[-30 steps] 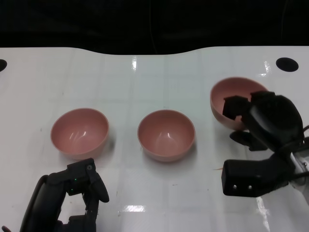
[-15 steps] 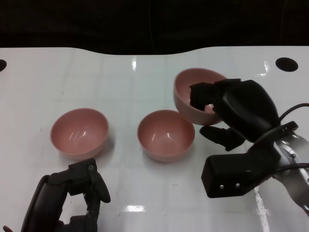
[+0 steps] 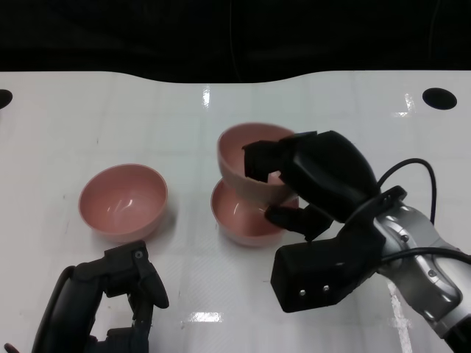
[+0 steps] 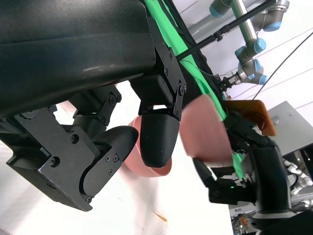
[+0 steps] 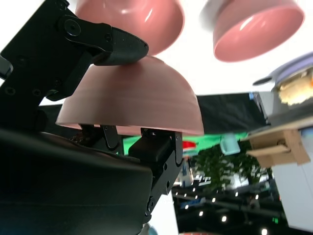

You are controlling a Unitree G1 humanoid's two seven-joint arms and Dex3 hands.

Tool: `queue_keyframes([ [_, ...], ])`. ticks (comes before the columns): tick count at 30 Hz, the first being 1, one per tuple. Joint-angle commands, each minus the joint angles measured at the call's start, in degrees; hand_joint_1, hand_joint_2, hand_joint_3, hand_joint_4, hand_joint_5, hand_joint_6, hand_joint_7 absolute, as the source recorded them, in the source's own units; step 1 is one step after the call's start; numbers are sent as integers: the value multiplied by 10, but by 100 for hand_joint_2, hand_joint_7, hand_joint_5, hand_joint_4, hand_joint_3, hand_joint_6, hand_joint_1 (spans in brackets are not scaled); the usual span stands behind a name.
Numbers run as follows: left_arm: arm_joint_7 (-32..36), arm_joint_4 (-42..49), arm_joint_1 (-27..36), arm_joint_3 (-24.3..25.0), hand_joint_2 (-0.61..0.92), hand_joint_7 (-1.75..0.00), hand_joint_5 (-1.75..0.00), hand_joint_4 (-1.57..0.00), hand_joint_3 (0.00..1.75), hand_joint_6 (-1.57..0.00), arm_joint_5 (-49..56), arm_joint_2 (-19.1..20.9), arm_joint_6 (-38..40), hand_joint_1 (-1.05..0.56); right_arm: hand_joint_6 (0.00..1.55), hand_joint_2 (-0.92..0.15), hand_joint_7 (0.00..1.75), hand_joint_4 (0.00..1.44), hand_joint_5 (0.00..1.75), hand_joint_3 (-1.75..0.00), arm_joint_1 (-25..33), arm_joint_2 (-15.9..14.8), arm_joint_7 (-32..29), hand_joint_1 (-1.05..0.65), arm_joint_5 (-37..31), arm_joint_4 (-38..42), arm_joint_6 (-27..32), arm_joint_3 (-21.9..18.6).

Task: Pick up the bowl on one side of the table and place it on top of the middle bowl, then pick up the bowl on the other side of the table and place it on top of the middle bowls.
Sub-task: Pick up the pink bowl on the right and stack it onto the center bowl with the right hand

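Observation:
My right hand (image 3: 309, 184) grips a pink bowl (image 3: 246, 163) by its rim, fingers inside and outside the wall, and holds it tilted just above the middle bowl (image 3: 243, 218). The right wrist view shows the held bowl (image 5: 129, 98) close up, with the middle bowl (image 5: 132, 17) and the left bowl (image 5: 254, 29) beyond it. The left bowl (image 3: 123, 201) sits upright on the white table (image 3: 96, 118). My left hand (image 3: 121, 290) hangs near the table's front edge, below the left bowl, its fingers curled around nothing. In the left wrist view the held bowl (image 4: 205, 129) appears blurred.
Two dark round holes (image 3: 439, 97) mark the table's far corners. The table's back edge curves against a black background. My right forearm (image 3: 412, 257) crosses the front right of the table.
My right hand has carried the pink bowl leftward from the right side of the table to just above the middle bowl. My left hand has stayed put.

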Motion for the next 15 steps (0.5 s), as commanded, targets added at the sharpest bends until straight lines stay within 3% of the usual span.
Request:
queue_keyframes([
  [1, 5, 0, 1, 2, 28, -147, -170, -90, 155, -88, 0, 5, -4, -6, 91, -38, 116, 99, 175, -106, -17, 8, -4, -23, -2, 22, -2, 8],
  [2, 4, 1, 1, 2, 27, -147, -170, -90, 155, -88, 0, 5, -5, -6, 82, -32, 143, 100, 175, -119, -18, 10, -9, -23, -3, 30, -6, 10],
  [3, 3, 2, 0, 2, 27, -147, -170, -90, 156, -88, -2, 5, -4, -6, 77, -29, 158, 100, 175, -126, -21, 12, -13, -23, -5, 40, -9, 13],
  [5, 1, 1, 0, 1, 27, -147, -169, -90, 156, -88, -4, 5, -1, -5, 74, -26, 171, 97, 175, -132, -26, 13, -22, -23, -13, 58, -14, 20],
  [10, 7, 3, -1, 1, 27, -148, -169, -91, 156, -89, 3, 4, -8, -5, 74, -28, 175, 98, 175, -119, -41, 19, -50, -21, -25, 105, -27, 34],
  [13, 6, 6, -2, 1, 28, -148, -169, -91, 156, -89, 2, 3, -12, -4, 70, -30, 175, 97, 175, -121, -49, 23, -64, -21, -33, 133, -29, 42],
  [14, 6, 6, -2, 1, 28, -148, -169, -91, 156, -89, 2, 3, -12, -4, 67, -31, 168, 93, 175, -119, -52, 25, -65, -22, -35, 139, -26, 44],
  [15, 7, 6, -2, 0, 28, -148, -169, -91, 156, -89, 2, 2, -12, -4, 71, -36, 147, 89, 175, -111, -53, 26, -64, -23, -36, 144, -24, 46],
])
